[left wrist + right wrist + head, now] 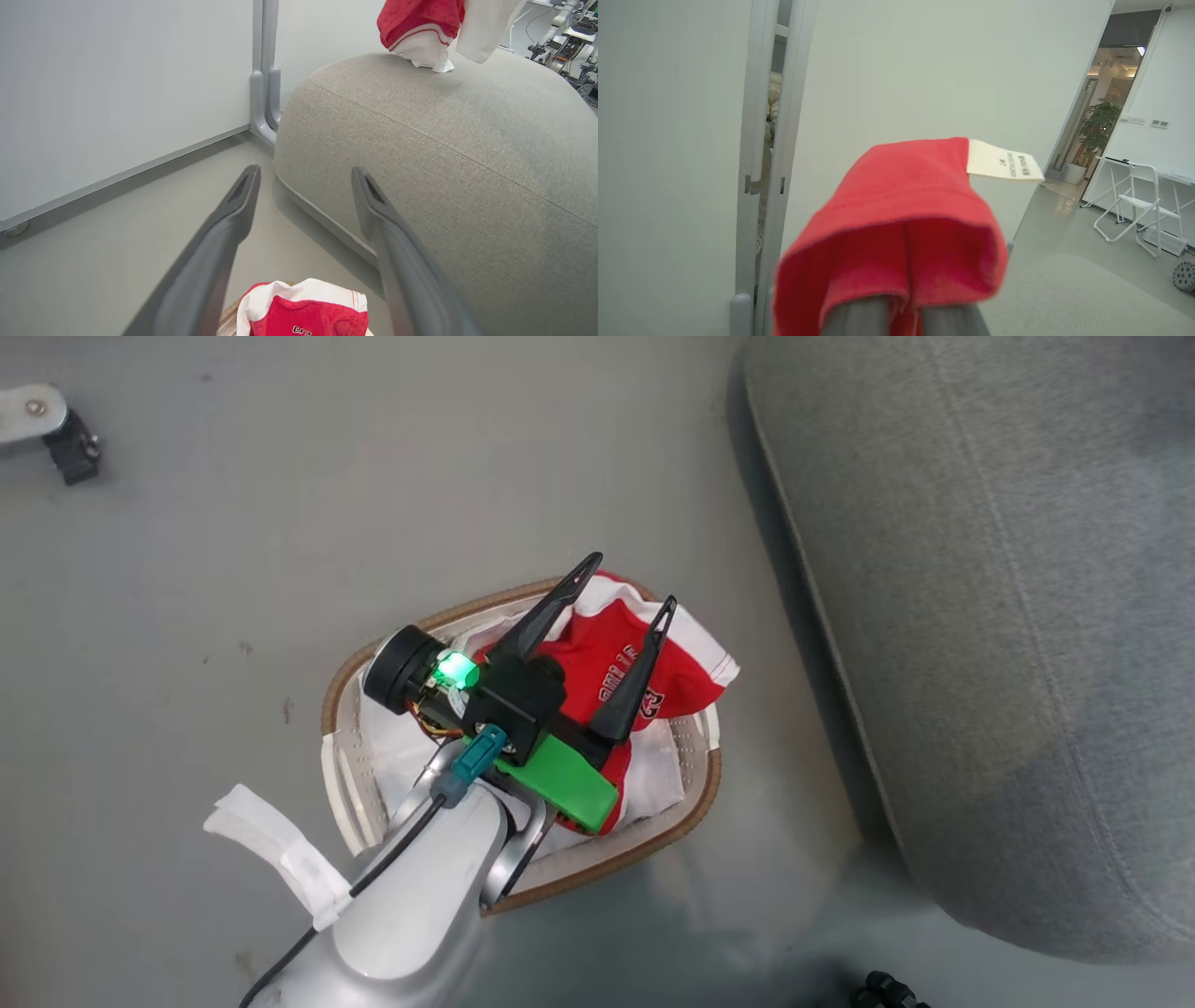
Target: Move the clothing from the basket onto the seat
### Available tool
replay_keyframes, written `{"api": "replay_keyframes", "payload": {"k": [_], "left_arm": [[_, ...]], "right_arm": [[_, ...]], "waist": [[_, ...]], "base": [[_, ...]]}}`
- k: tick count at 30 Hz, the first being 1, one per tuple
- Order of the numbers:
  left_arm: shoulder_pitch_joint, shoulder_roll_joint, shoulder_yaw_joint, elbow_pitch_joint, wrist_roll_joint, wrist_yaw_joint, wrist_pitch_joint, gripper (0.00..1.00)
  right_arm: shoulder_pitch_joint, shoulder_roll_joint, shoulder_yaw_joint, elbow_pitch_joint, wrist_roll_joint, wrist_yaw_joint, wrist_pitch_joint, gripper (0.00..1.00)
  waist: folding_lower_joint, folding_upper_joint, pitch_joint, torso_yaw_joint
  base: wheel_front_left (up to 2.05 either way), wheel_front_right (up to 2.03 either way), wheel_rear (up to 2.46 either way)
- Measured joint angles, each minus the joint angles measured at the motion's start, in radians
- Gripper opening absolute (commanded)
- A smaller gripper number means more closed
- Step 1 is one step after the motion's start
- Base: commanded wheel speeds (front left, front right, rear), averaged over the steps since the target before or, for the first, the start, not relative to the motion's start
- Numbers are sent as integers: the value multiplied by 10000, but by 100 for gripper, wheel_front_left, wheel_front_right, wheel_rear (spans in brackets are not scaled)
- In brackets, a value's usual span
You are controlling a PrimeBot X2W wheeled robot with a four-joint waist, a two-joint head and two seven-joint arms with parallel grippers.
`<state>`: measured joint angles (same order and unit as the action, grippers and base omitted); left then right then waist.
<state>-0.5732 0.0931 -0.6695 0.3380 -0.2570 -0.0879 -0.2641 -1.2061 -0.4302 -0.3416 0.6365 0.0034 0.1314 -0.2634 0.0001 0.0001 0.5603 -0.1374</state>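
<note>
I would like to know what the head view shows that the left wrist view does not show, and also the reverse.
The head view adds: the brown rim of the basket nearly all round, its white liner, and the pale left forearm. The left wrist view adds: a red and white garment hanging over the top of the seat, and a white wall. Shared: the left tool, open above the clothing in the basket, the grey seat and the floor.

Light: bright, soft, even.
Shadow: dark band on the smooth grey floor (373,476) beside the large grey woven seat (980,616).
Glare: small green lamp (456,669) flaring.
Blur: near red fabric garment (901,210) soft, long dark jaws smeared.
</note>
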Motion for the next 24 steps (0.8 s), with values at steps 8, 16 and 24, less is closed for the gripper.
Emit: {"api": "replay_keyframes", "payload": {"k": [8, 16, 24], "left_arm": [[-2, -35, -4, 61, 178, -33, 0, 100], [58, 69, 276, 171, 207, -21, 0, 100], [258, 58, 481, 284, 203, -10, 0, 100]], "right_arm": [[923, 351, -1354, 1937, -581, 0, 0, 0], [1469, 786, -2092, 2190, -1229, 0, 0, 96], [2692, 1116, -1647, 1313, -1206, 0, 0, 100]], "waist": [[0, 0, 844, 873], [0, 0, 1201, 1034], [-1, 0, 724, 690]], "base": [[0, 0, 0], [0, 0, 0], [0, 0, 0]]}}
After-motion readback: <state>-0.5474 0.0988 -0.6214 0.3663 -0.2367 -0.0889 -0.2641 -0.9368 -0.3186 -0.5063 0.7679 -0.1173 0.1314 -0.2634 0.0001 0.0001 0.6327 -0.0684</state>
